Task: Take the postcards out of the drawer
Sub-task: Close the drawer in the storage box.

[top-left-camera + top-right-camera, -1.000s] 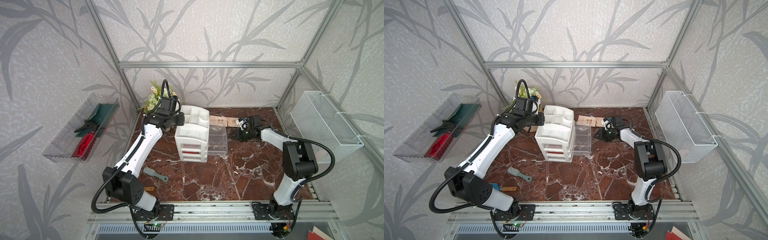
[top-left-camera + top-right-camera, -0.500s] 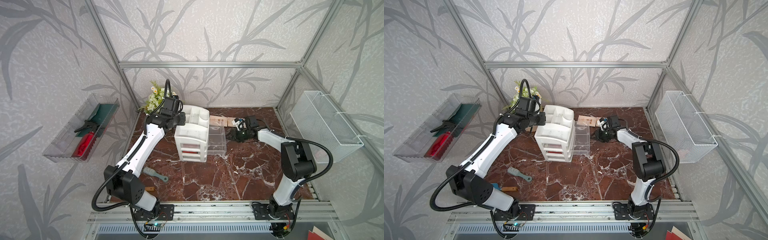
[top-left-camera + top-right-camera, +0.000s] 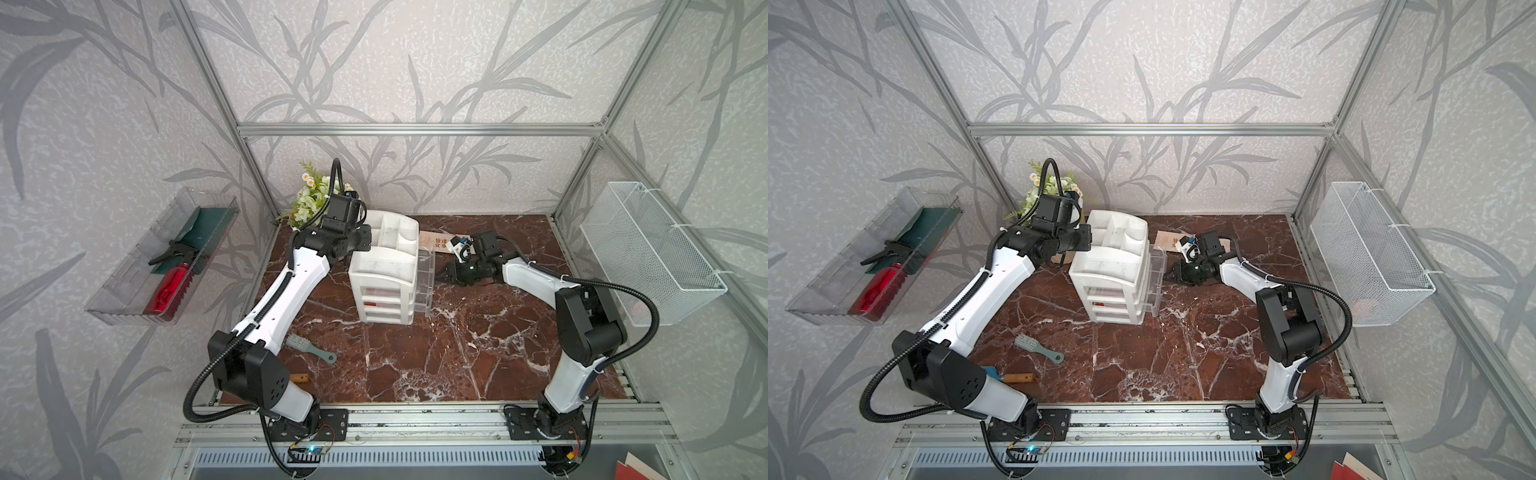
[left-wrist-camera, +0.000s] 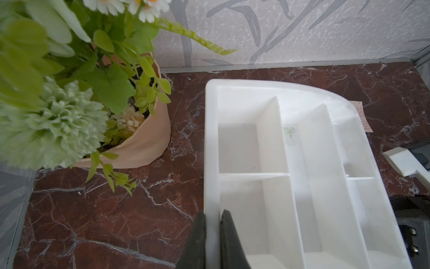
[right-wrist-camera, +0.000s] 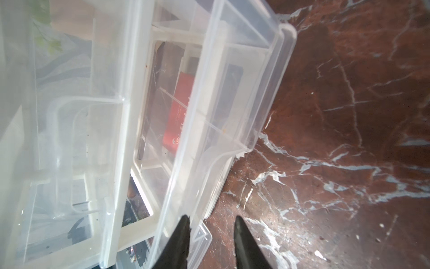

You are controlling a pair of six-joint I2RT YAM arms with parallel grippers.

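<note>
Partway: cream postcards (image 3: 435, 242) out on table (image 3: 457, 357), red postcard (image 5: 179, 109) left inside organiser (image 4: 314, 163) drawers (image 3: 426, 282); left gripper (image 4: 213, 233) pinching organiser rim, right gripper (image 5: 212, 220) part-spread, empty.

Bright, even daylight; wrist views hazy, foreground flowers (image 4: 46, 111) blurred.

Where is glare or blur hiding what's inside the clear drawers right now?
Right wrist view: haze and white glare on the clear drawer walls; the red postcard shows through, its print unreadable. Left wrist view: flowers near the lens are blurred, white organizer washed out. Both top views: sharp and evenly lit.
</note>
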